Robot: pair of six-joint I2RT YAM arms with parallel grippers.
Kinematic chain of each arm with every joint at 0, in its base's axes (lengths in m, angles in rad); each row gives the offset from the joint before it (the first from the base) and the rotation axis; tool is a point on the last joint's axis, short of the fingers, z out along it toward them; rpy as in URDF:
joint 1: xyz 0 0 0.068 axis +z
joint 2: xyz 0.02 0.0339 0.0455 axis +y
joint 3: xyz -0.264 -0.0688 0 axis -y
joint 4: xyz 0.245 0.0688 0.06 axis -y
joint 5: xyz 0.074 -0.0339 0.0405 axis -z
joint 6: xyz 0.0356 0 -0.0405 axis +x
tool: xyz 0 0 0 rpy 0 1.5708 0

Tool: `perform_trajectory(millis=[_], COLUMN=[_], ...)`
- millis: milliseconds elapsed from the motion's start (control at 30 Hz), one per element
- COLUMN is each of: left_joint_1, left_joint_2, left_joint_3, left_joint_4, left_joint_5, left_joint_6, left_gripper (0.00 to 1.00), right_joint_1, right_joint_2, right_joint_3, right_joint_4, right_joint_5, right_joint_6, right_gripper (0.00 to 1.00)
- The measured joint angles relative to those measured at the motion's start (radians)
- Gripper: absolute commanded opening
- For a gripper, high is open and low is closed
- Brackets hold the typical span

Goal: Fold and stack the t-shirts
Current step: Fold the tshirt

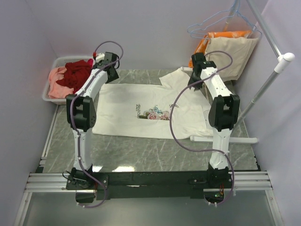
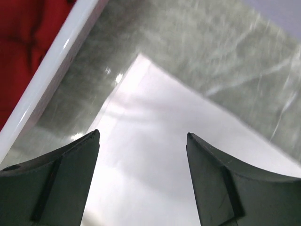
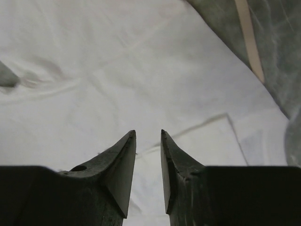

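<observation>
A white t-shirt (image 1: pixel 136 106) with a rose print (image 1: pixel 154 113) and dark lettering lies spread flat on the grey marble table (image 1: pixel 141 150). My left gripper (image 1: pixel 112 71) hovers over the shirt's far-left corner (image 2: pixel 155 89), its jaws wide open (image 2: pixel 143 134) with nothing between them. My right gripper (image 1: pixel 195 81) is above the far-right sleeve area (image 3: pixel 141 70). Its jaws (image 3: pixel 148 132) stand a narrow gap apart, empty, just over a seam in the white cloth. A dark red tee (image 1: pixel 77 73) and a salmon pink one (image 1: pixel 56 84) lie bunched in the bin.
A white bin (image 1: pixel 48 94) stands at the far left, its rim (image 2: pixel 61 52) close beside the left gripper. At the far right, a beige cloth (image 1: pixel 233 54) and an orange cloth (image 1: pixel 225 34) hang from a rack (image 1: pixel 268 84) whose white foot (image 1: pixel 225 139) rests on the table.
</observation>
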Motion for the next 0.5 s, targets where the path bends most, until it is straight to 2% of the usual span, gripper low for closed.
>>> perform_trajectory(millis=[233,500], left_joint_1=[-0.061,-0.087], left_joint_2=[-0.220,-0.403], left_joint_3=[-0.353,-0.685], left_joint_4=[-0.055,-0.079], left_joint_5=[0.098,0.218], left_joint_6=[0.013,0.013], left_gripper=[0.78,0.78], right_joint_1=[0.000,0.008], right_joint_2=[-0.150,-0.280], right_joint_3=[-0.323,-0.518], right_joint_4=[-0.117,-0.113], right_joint_5=[0.059,0.048], right_joint_6=[-0.011,-0.011], right_gripper=[0.35,0.35])
